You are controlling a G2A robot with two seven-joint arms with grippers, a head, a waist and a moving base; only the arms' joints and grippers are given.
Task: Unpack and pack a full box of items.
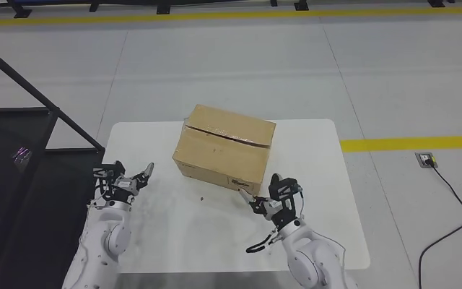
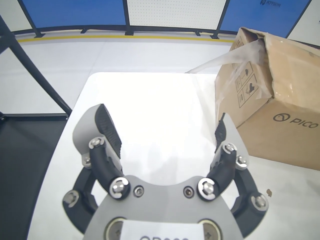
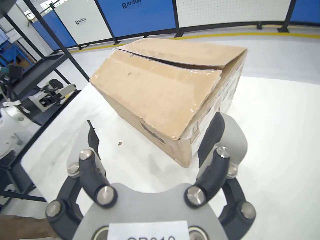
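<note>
Spread wide and empty: left tool [image 2: 162, 116], hovering low over bare table [image 2: 150, 93], with the box [image 2: 275, 96] just beside it, not touching. The right tool [image 3: 153, 123] is likewise spread, holding nothing, near the box's closest corner but apart from it.

Box sits mid-table, slightly askew. Flaps [image 3: 160, 81] lie down, yet the top seam is split, and a strip of tape [image 2: 217, 61] trails loose off one end.

Judgement: unpacking barely begun; opening the box is the step in hand. Next move probably calls for a fingertip under a flap edge at the split, folding it back while the other tool steadies the box.
</note>
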